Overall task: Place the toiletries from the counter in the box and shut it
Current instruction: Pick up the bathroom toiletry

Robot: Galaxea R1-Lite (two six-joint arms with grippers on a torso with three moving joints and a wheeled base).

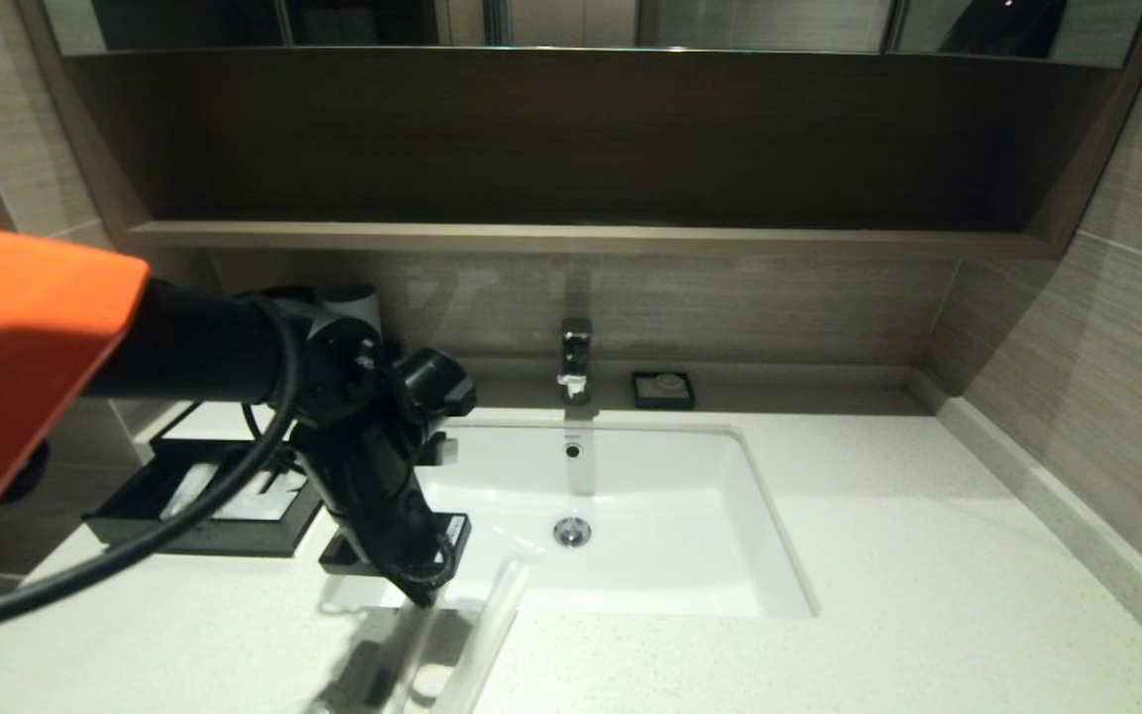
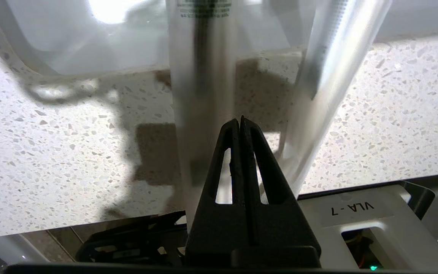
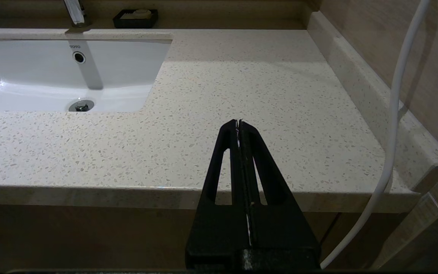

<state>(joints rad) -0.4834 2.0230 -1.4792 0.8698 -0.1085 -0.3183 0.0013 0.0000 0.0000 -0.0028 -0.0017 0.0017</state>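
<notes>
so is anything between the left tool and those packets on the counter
Nothing visible. The left tool, shut, hangs right over the two slim packets on the counter by the sink's front edge, with only bare stone around them. The box sits open to the left.
</notes>
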